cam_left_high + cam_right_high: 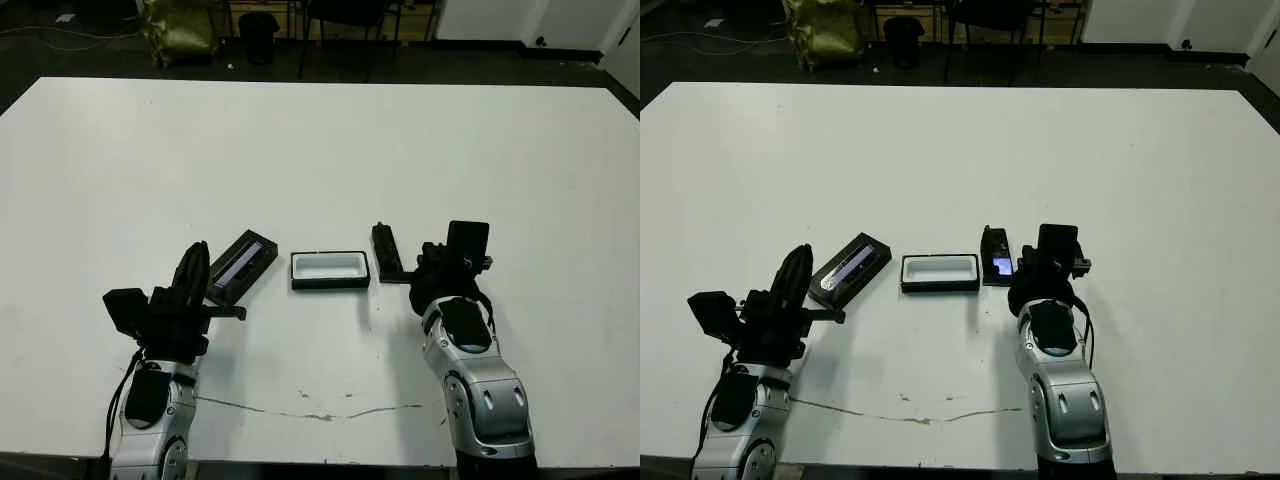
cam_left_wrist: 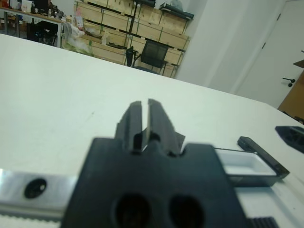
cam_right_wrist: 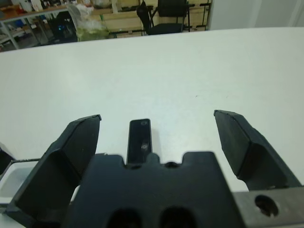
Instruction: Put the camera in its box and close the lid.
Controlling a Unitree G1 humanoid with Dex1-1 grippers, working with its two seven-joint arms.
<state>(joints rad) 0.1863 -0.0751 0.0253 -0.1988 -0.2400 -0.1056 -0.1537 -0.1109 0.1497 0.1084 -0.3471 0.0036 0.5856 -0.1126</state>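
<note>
On the worktop the box lies in the middle; the lid just left of it; the camera just right.

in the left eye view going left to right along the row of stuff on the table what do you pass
Left claw → lid → box → camera → right claw.

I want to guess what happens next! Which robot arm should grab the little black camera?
Probably the right. The right gripper is open with the camera lying between its fingers. The left gripper is shut beside the lid, left of the box.
</note>
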